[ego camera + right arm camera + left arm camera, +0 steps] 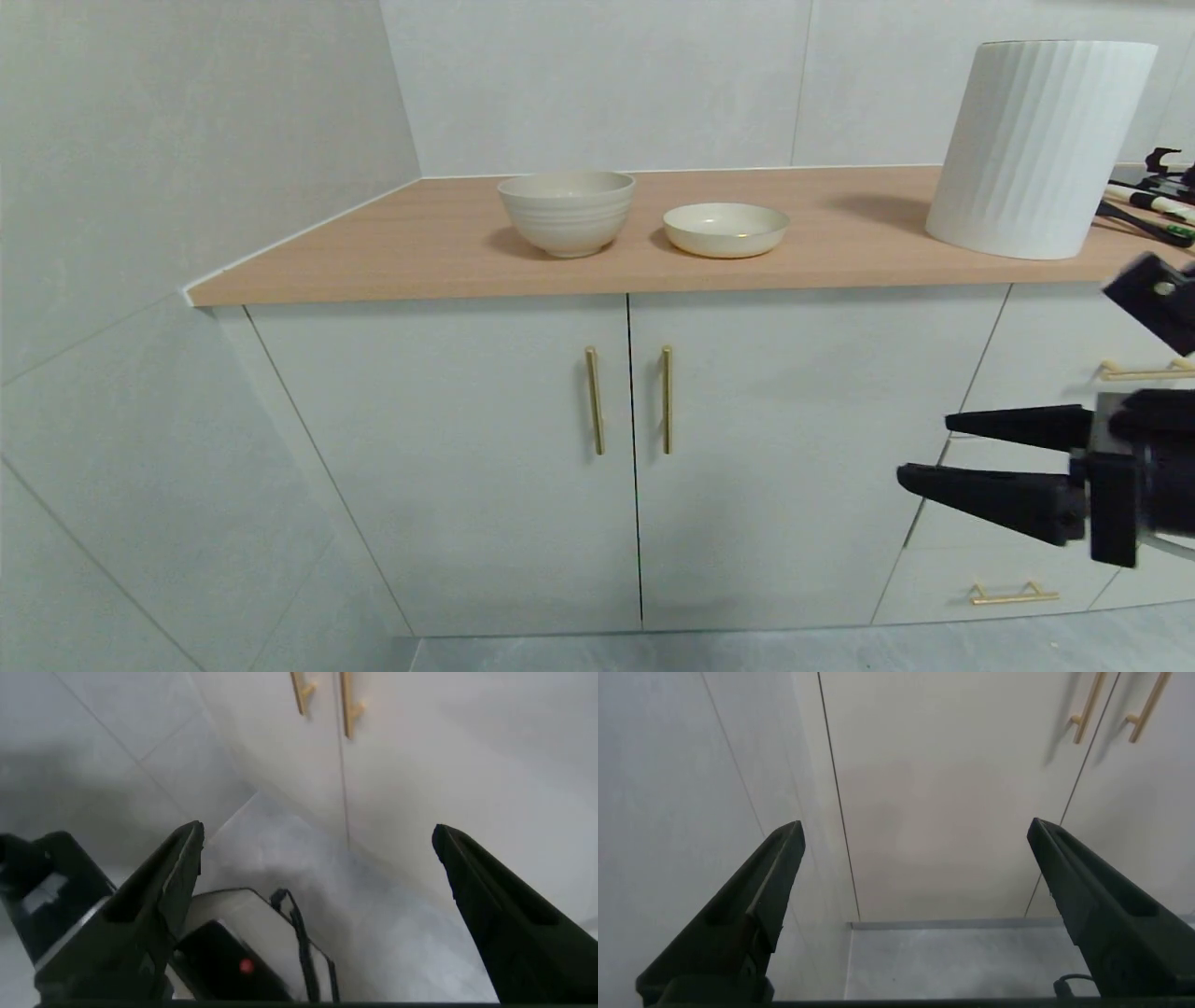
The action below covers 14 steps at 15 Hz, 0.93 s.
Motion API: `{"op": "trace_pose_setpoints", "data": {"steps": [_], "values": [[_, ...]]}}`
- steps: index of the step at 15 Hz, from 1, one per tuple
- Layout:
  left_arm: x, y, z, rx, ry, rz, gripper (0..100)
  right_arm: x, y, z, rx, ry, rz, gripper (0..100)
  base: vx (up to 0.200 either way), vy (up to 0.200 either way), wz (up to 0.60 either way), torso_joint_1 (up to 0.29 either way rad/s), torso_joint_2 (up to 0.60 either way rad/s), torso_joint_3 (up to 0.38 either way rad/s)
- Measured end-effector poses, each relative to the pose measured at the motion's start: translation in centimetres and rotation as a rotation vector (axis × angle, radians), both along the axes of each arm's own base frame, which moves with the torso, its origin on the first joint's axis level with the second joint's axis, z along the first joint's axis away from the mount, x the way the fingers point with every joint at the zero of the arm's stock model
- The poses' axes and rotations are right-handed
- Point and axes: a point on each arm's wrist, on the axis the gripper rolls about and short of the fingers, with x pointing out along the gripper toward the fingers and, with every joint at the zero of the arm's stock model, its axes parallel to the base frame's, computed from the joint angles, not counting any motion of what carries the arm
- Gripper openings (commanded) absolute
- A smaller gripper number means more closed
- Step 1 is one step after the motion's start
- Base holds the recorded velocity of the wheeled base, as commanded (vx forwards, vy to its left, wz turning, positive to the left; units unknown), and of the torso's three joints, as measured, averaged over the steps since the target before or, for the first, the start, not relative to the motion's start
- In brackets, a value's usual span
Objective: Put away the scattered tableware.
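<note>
On the counter (pixel 840 252) bowl (pixel 567 213) and dish (pixel 726 229) sit mouth-up; left hand (pixel 915 829) and right hand (pixel 318 832) spread wide.

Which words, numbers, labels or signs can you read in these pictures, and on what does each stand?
None can be read.
The bowl, the shallow dish, the ribbed white container, the counter and the cabinet doors bear no print.
Any marks on the utensils at the counter's right end are too small to read.

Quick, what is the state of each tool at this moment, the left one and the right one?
Left tool: open, holding nothing.
Right tool: open, holding nothing.
</note>
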Motion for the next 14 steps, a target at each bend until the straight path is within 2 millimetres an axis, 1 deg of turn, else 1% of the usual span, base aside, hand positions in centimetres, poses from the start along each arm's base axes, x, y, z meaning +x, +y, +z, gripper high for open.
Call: {"op": "trace_pose_setpoints", "data": {"steps": [4,5,7,10,12,14], "values": [[0.0,0.0,0.0,0.003,0.000,0.000,100,5.3,3.6,-0.3,0.015,0.001,0.021,100,0.000,0.000,0.00,0.000,0.00,0.000],[0.0,0.0,0.0,0.004,0.000,0.000,100,6.5,4.4,-0.7,0.012,0.012,0.024,100,0.000,0.000,0.00,0.000,0.00,0.000],[0.0,0.0,0.0,0.007,0.000,-0.001,100,8.5,6.1,-2.3,0.010,0.018,0.039,100,0.000,0.000,0.00,0.000,0.00,0.000],[0.0,0.0,0.0,0.009,0.000,-0.001,100,9.9,8.4,-4.3,0.042,-0.016,0.075,100,0.000,0.000,0.00,0.000,0.00,0.000],[0.0,0.0,0.0,0.009,0.001,-0.001,100,10.9,10.1,-5.0,0.168,-0.024,0.069,100,0.000,0.000,0.00,0.000,0.00,0.000],[0.0,0.0,0.0,0.009,0.001,-0.002,100,11.7,11.4,-6.1,0.220,0.016,0.068,100,0.000,0.000,0.00,0.000,0.00,0.000]]}}
